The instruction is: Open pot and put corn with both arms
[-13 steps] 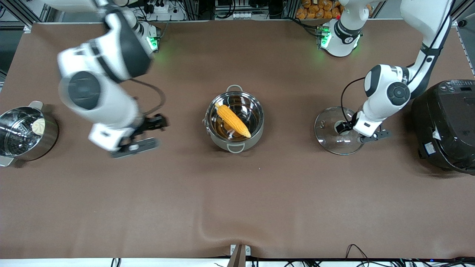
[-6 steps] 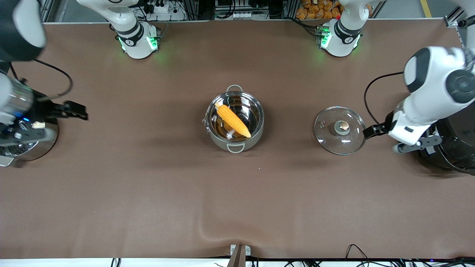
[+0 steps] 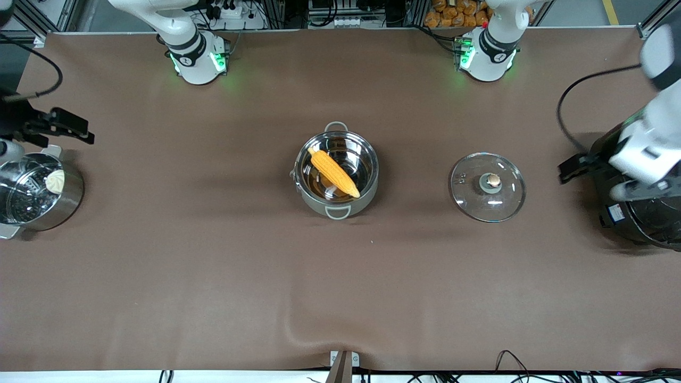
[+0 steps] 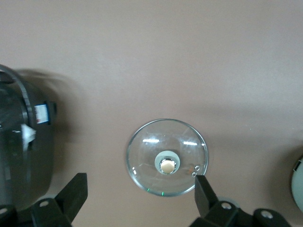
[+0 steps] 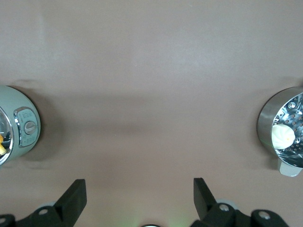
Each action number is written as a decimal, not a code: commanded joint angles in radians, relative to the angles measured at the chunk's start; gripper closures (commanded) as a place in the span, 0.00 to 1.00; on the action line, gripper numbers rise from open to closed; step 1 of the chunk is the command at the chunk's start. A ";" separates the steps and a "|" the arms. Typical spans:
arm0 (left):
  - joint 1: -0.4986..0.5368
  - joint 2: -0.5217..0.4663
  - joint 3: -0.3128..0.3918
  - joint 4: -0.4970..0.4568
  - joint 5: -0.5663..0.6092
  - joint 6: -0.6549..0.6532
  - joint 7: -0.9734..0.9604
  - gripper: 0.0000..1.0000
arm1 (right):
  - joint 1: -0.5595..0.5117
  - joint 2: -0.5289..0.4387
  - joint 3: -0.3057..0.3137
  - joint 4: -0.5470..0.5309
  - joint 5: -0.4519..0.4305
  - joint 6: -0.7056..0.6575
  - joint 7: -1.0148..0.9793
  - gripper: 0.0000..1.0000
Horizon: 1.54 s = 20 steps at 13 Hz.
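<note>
The steel pot point(image 3: 372, 183) stands open at the table's middle. The yellow corn point(image 3: 334, 172) lies slantwise inside it. The glass lid point(image 3: 488, 186) with its brass knob lies flat on the table beside the pot, toward the left arm's end. It also shows in the left wrist view point(image 4: 166, 157). My left gripper point(image 3: 572, 169) is open and empty, up in the air between the lid and the rice cooker point(image 4: 140, 184). My right gripper point(image 3: 66, 126) is open and empty, over the table next to the steamer pot point(image 5: 138, 185). The pot's edge shows in the right wrist view point(image 5: 19, 124).
A steamer pot point(image 3: 72, 194) with a white bun point(image 3: 55, 181) stands at the right arm's end, and shows in the right wrist view point(image 5: 270, 120). A big black rice cooker point(image 3: 646, 218) stands at the left arm's end, and shows in the left wrist view point(image 4: 23, 142). A brown cloth point(image 3: 340, 287) covers the table.
My left gripper has let go of the lid's knob and drawn away toward the rice cooker. My right gripper has swung away from the pot toward the steamer pot. The lid lies still.
</note>
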 commanded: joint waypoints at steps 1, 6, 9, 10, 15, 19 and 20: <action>0.008 -0.009 -0.005 0.065 -0.021 -0.068 0.020 0.00 | -0.065 -0.102 0.052 -0.130 0.002 0.033 0.007 0.00; -0.132 -0.095 0.166 0.070 -0.045 -0.080 0.024 0.00 | -0.087 -0.102 0.066 -0.137 -0.006 0.042 0.044 0.00; -0.190 -0.102 0.212 0.074 -0.054 -0.108 0.044 0.00 | -0.090 -0.090 0.074 -0.105 -0.046 0.038 0.047 0.00; -0.230 -0.101 0.252 0.078 -0.056 -0.123 0.047 0.00 | -0.091 -0.088 0.077 -0.103 -0.050 0.035 0.047 0.00; -0.321 -0.092 0.306 0.076 -0.061 -0.157 0.063 0.00 | -0.091 -0.073 0.085 -0.077 -0.044 0.022 0.081 0.00; -0.322 -0.092 0.306 0.079 -0.050 -0.184 0.092 0.00 | -0.084 -0.076 0.077 -0.077 -0.041 0.024 0.081 0.00; -0.322 -0.090 0.301 0.079 -0.047 -0.189 0.093 0.00 | -0.088 -0.076 0.079 -0.075 -0.038 0.026 0.081 0.00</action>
